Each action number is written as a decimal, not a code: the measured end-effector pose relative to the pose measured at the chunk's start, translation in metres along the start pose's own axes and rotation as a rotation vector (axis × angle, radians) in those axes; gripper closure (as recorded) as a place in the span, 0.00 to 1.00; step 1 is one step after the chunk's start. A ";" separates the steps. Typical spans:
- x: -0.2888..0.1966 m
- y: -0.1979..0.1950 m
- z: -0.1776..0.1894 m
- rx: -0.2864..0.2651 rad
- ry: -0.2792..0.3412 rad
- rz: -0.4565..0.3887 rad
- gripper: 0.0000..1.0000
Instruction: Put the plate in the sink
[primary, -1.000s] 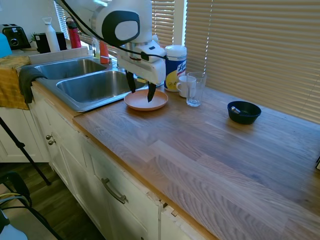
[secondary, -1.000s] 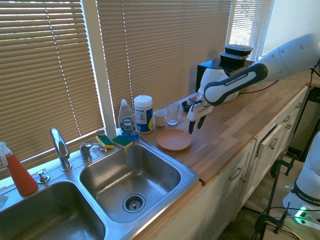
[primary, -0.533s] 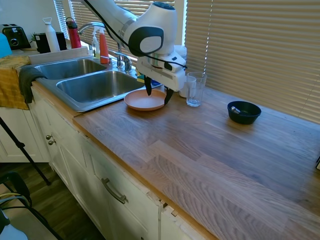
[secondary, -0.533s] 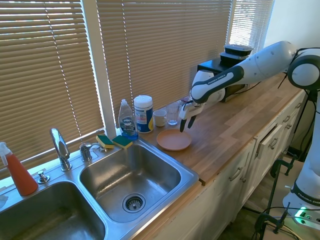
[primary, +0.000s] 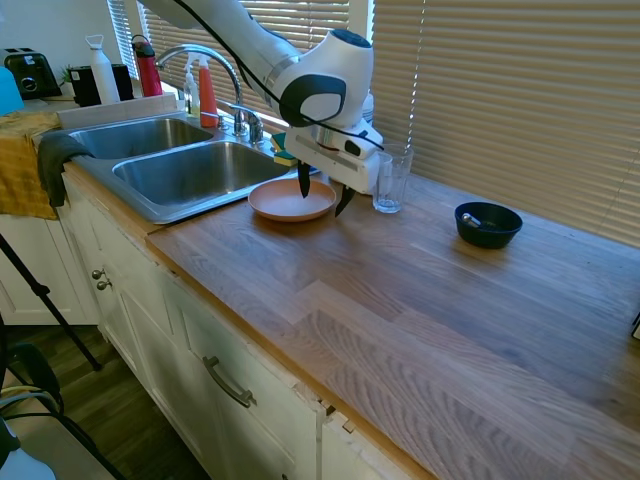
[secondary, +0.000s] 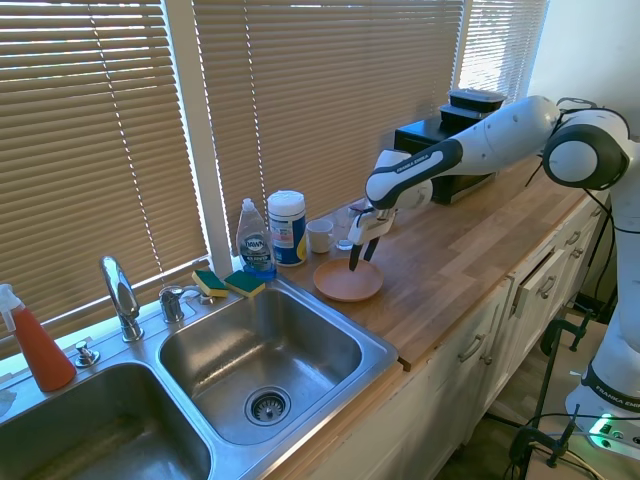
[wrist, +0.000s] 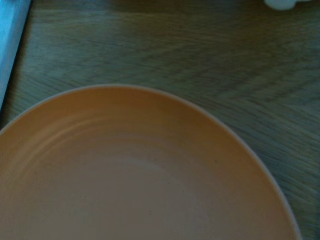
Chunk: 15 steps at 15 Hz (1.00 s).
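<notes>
The salmon-pink plate (primary: 285, 201) (secondary: 345, 282) lies flat on the wooden counter, just beside the sink's (primary: 150, 205) (secondary: 385, 347) nearer basin. My gripper (primary: 323, 200) (secondary: 360, 257) stands open, pointing down over the plate's edge on the side away from the sink. One finger is above the plate's inside and the other just outside the rim. Nothing is held. In the wrist view the plate (wrist: 140, 180) fills the lower part of the picture, with bare counter beyond its rim.
A clear glass (primary: 390, 178) and a white mug (secondary: 320, 236) stand close behind the gripper. A wipes canister (secondary: 286, 228), dish soap (secondary: 255, 240) and sponges (secondary: 228, 283) line the window side. A dark bowl (primary: 488, 224) sits further along the counter. The faucet (secondary: 120, 295) rises behind the basins.
My gripper has moved in from the counter's front side towards the window and the glass, and come down closer to the rim. The plate has not moved.
</notes>
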<state>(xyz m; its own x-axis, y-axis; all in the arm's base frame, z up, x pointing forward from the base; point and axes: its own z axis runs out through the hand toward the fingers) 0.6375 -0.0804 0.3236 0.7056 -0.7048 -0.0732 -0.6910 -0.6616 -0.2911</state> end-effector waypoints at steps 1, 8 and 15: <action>0.000 -0.002 0.001 -0.002 -0.010 -0.008 1.00; -0.003 -0.007 0.005 -0.003 -0.036 -0.037 1.00; 0.004 0.001 0.005 0.016 -0.066 -0.021 1.00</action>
<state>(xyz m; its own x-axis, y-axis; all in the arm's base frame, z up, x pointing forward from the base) 0.6406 -0.0823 0.3178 0.7288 -0.6724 -0.1294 -0.6741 -0.6712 -0.3083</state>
